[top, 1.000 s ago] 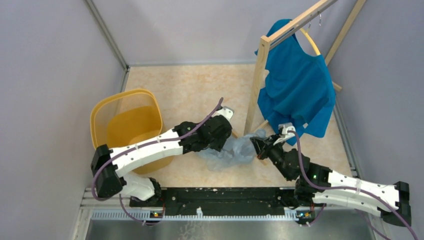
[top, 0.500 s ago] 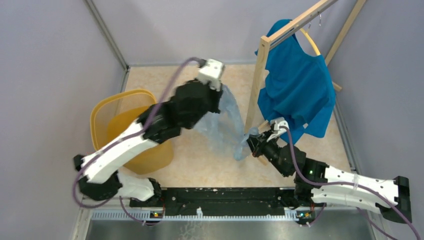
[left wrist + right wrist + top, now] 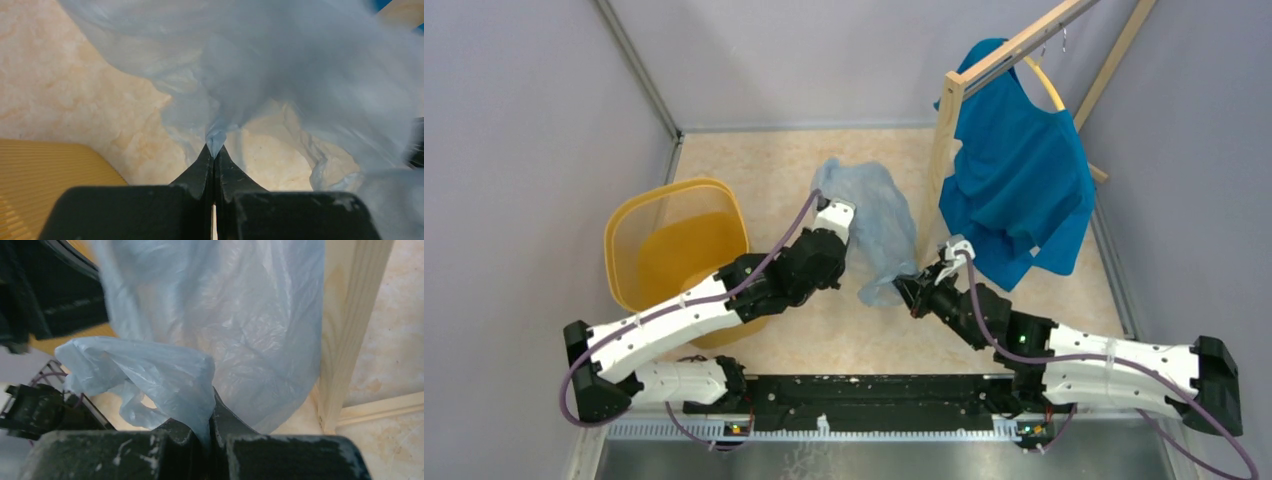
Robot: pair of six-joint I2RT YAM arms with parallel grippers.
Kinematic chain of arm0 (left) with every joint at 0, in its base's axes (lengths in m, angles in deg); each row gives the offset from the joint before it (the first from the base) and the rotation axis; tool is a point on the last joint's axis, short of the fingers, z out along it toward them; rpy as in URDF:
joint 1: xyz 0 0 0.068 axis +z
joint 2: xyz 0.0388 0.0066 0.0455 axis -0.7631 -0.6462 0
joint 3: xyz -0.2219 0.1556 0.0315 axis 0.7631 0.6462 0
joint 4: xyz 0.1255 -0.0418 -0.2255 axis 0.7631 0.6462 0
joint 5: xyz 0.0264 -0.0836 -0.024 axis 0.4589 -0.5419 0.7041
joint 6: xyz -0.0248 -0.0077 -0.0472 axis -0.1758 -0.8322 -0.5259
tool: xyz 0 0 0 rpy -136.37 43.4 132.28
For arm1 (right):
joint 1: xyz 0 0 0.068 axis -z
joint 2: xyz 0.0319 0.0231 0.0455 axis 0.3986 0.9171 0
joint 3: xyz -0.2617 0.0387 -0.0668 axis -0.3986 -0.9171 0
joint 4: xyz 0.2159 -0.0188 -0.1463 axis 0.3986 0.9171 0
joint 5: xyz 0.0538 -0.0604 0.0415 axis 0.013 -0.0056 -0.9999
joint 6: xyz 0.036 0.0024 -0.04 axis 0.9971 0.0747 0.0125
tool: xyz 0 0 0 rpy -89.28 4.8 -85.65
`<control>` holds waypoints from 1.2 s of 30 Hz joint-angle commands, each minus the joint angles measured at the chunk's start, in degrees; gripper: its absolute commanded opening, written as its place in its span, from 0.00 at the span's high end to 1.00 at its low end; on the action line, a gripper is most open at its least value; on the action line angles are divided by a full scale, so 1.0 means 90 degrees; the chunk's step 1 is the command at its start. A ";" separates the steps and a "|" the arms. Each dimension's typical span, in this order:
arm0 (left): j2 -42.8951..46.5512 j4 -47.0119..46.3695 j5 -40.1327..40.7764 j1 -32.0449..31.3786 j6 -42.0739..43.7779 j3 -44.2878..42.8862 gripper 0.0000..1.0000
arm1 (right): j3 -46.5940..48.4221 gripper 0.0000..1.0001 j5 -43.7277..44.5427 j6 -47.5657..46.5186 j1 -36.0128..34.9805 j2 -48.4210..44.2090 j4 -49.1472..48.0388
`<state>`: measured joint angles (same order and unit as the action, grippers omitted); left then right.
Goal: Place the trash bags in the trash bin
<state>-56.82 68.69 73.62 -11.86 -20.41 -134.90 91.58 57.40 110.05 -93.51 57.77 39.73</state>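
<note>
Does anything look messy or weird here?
Nothing is spilled or broken. The trash bag is held up crumpled, pinched by the left gripper and right gripper, not in the trash bin. The blue shirt droops lopsided on its rack.

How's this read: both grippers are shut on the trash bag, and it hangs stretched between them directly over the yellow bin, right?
Not quite. The left gripper and right gripper are shut on the trash bag, stretched between them, but not over the trash bin. The top external view shows it above the floor, between the bin and the wooden rack post.
</note>
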 commanded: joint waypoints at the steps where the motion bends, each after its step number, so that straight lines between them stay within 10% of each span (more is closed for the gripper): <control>1: 0.0470 -0.0411 -0.0177 0.0021 0.0565 -0.0895 1.00 | 0.0122 0.99 -0.0225 0.0121 -0.0039 0.0175 -0.0342; 7: 0.0106 -0.1516 -0.1752 0.0016 0.1909 -0.3658 1.00 | 0.1294 0.99 -0.0143 -0.0917 -0.0036 0.0177 -0.0108; 12: 0.1100 -0.2760 -0.2110 0.0017 0.1625 -0.2231 1.00 | 0.1476 0.98 -0.0240 -0.1050 -0.0037 -0.0200 -0.0230; 16: 0.1232 -0.1326 0.0066 0.0016 0.0450 -0.0254 1.00 | 0.0731 0.95 0.0027 -0.0655 -0.0038 -0.0226 -0.0413; 22: 0.1466 -0.0034 -0.0162 0.0017 -0.1132 0.1222 1.00 | -0.0148 0.97 -0.0175 0.0405 -0.0033 0.0179 -0.0207; 31: 0.1100 -0.1758 -0.1389 0.0018 0.1422 -0.2352 1.00 | 0.1635 0.91 0.0085 -0.1481 -0.0036 0.0302 0.0415; 36: 0.1594 -0.2699 -0.1268 0.0016 0.1137 -0.1163 1.00 | 0.1741 0.87 0.0085 -0.1641 -0.0033 0.0141 0.0467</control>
<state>-44.67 48.89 61.27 -11.69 -11.18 -153.76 106.88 57.16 99.39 -93.51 60.50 44.36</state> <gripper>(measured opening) 0.007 0.101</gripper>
